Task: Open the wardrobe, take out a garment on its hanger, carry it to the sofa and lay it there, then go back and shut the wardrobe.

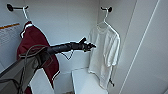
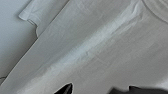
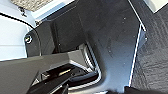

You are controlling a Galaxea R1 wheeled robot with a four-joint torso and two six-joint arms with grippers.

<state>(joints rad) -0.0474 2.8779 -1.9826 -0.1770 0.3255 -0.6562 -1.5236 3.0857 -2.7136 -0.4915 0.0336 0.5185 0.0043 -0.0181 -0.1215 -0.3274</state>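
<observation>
Inside the open wardrobe (image 1: 140,50), the left claw (image 1: 90,46), jaws apart and empty, nears the white T-shirt (image 1: 103,55), not yet lifted from its hook on its hanger (image 1: 106,17).

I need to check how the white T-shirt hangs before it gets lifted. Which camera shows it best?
The head view: the whole white T-shirt hangs there on its hanger from a wall hook, with the left gripper reaching toward it. The left wrist view gives a close stretch of its fabric and one sleeve. The right wrist view shows robot parts and floor.
</observation>
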